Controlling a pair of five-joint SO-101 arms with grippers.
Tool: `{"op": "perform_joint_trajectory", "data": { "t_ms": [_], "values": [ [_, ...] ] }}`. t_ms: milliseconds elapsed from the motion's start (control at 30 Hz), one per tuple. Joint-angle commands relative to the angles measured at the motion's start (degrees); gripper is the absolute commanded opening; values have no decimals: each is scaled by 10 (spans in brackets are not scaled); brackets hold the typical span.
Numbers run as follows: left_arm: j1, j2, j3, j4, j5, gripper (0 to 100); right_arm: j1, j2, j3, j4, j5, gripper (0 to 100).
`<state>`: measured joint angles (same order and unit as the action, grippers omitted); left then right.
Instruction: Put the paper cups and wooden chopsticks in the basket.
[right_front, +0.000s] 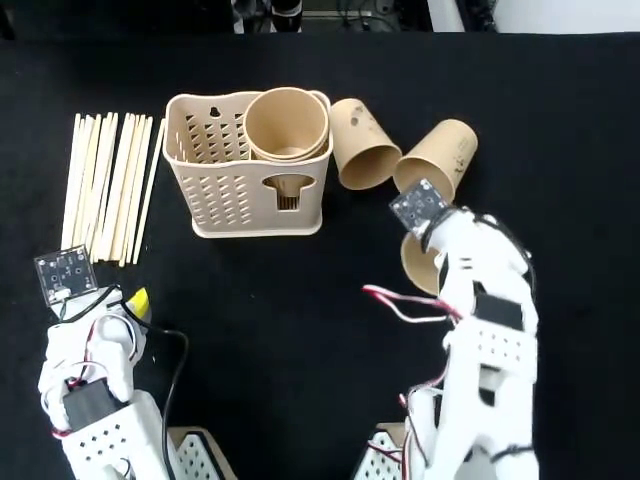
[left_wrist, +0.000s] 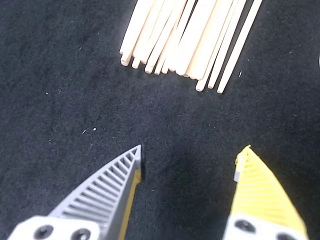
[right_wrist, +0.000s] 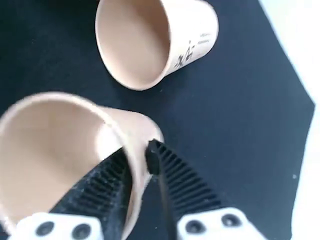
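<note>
Your right gripper (right_wrist: 142, 150) is clamping the wall of a tan paper cup (right_wrist: 50, 145), one finger inside it. The beige slotted plastic basket (right_front: 240, 190) is sitting farther out and to that gripper's left, mouth facing up

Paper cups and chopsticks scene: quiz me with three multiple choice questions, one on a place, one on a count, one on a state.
1. The chopsticks lie: A on the table beside the basket; B inside it; C under an arm.
2. Unheld cups outside the basket: A none; B two; C five.
3. The right end effector is: A open; B shut on chopsticks; C shut on a cup.
1 A, bundled along its side. 2 B, two lie tipped nearby. 3 C, it pinches a cup's wall.
</note>
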<state>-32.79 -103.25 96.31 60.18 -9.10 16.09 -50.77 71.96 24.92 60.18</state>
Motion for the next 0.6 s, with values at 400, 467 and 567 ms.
{"op": "perform_joint_trajectory", "data": {
  "t_ms": [400, 467, 567],
  "values": [
    [5, -4, 9, 0, -4, 296, -84, -225, -291, 500, -193, 11],
    [5, -4, 9, 0, -4, 296, -105, -186, -356, 537, -223, 11],
    [5, -4, 9, 0, -4, 296, -130, -102, -455, 571, -275, 11]
  ]
}}
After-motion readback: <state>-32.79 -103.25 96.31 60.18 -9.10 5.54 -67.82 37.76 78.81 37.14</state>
